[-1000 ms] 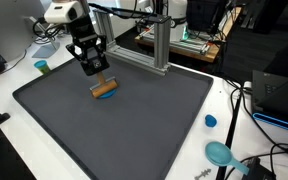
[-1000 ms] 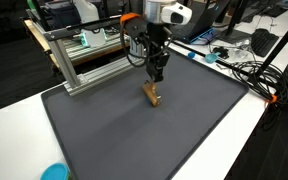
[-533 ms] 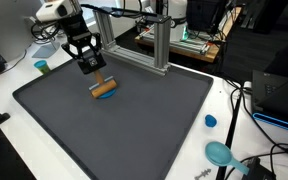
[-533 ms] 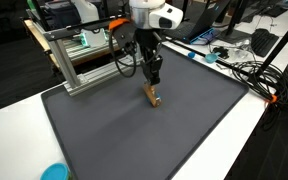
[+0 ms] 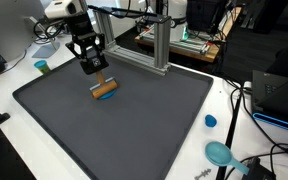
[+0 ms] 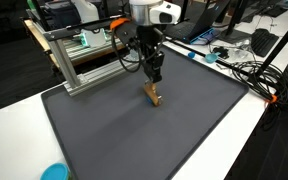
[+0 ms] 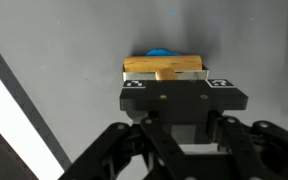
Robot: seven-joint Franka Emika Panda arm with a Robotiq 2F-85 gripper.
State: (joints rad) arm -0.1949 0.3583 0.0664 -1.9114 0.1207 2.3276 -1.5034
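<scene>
A light wooden piece with a blue part under it lies on the dark mat, towards its far side. In the wrist view it is a wooden bar with a short stem running back to my fingers and a blue bit behind it. My gripper stands right over it, pointing down, and looks shut on that stem; the fingertips are hidden by the gripper body. In both exterior views the gripper sits just above the wooden piece.
An aluminium frame stands along the mat's far edge. A small blue cup, a blue lid and a teal object lie on the white table. Cables run beside the mat.
The gripper has barely moved. The wooden piece has stayed in the same spot on the mat.
</scene>
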